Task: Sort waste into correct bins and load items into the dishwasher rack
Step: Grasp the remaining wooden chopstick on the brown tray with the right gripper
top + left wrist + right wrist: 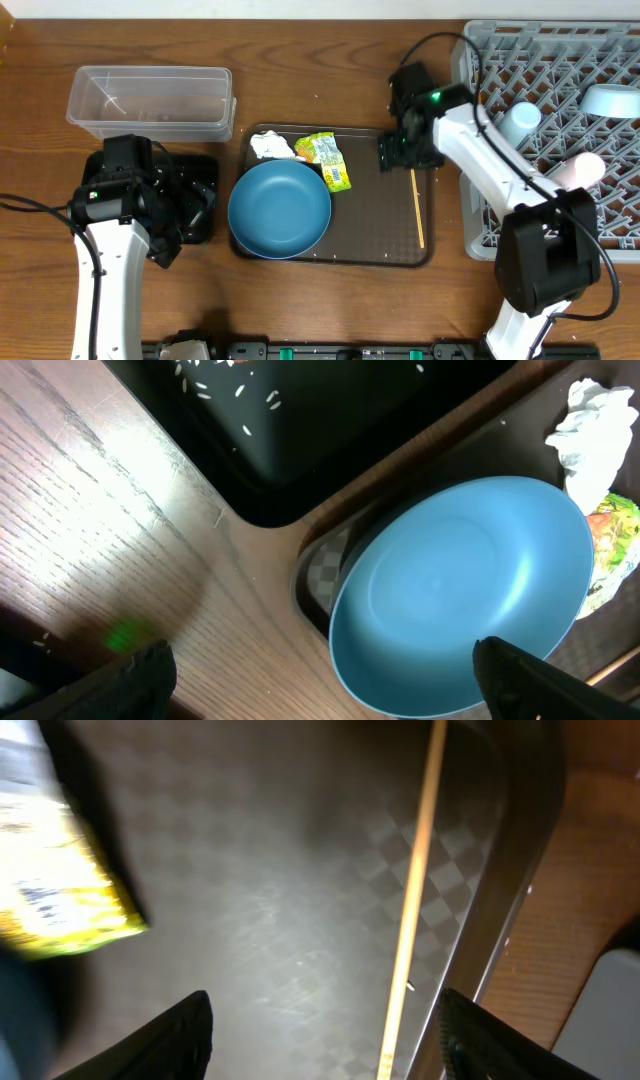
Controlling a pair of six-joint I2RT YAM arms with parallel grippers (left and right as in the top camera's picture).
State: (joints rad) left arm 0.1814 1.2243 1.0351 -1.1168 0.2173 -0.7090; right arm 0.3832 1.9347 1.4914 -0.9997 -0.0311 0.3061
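The left gripper (322, 660) hangs with fingers spread wide and empty, where the black tray (330, 430), flecked with rice grains (240, 398), meets the left edge of the brown serving tray (380, 230). Just to its right, the blue plate (280, 208) lies on that tray. The right gripper (325, 1020), likewise spread and empty, hovers over the far end of a chopstick (417, 205) by the tray's right edge. Beyond the plate lie the wrapper (328, 160) and tissue (270, 147). The clear tub (150, 100) stands far left. The rack (500, 60) on the right holds a light-blue cup (520, 122), whitish cup (582, 168) and bowl (610, 100).
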